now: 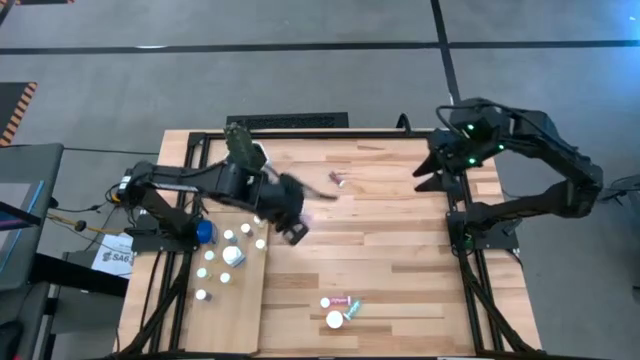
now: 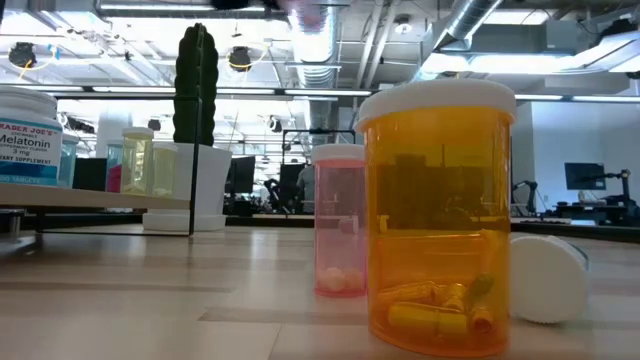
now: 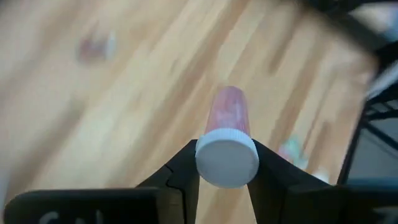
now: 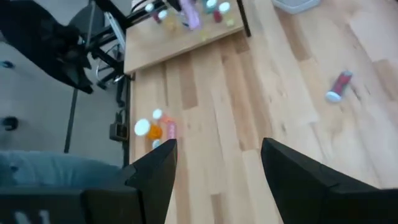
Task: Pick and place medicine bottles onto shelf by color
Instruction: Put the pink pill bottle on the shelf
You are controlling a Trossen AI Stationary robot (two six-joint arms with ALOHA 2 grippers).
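Clamped between the left gripper's point(image 3: 227, 163) two dark fingers was a small pink-bodied medicine bottle point(image 3: 229, 134) with a white round cap, cap toward the wrist, body pointing out over the plank tabletop point(image 1: 380, 200). From above, that gripper point(image 1: 290, 218) hung just beside the inner edge of the pale narrow plywood shelf point(image 1: 240, 300), where several white-capped bottles already stood.

To finish this step well, the arm would probably need to carry the pink bottle over the board to wherever the other pink ones stood, set it down upright on its base, and let go only once it rested flat, keeping the fingers wide of neighbouring caps so none toppled.

Nearer the table's front edge a small cluster waited: an amber translucent bottle point(image 2: 438, 215) standing, a pink one point(image 2: 340, 220) behind it, and a white-capped one point(image 2: 548, 277) lying on its side. Farther across the planks, one more pink bottle point(image 4: 339, 86) lay alone.

At the far right corner, the right gripper point(image 4: 217, 168) idled with its fingers spread wide and nothing between them.
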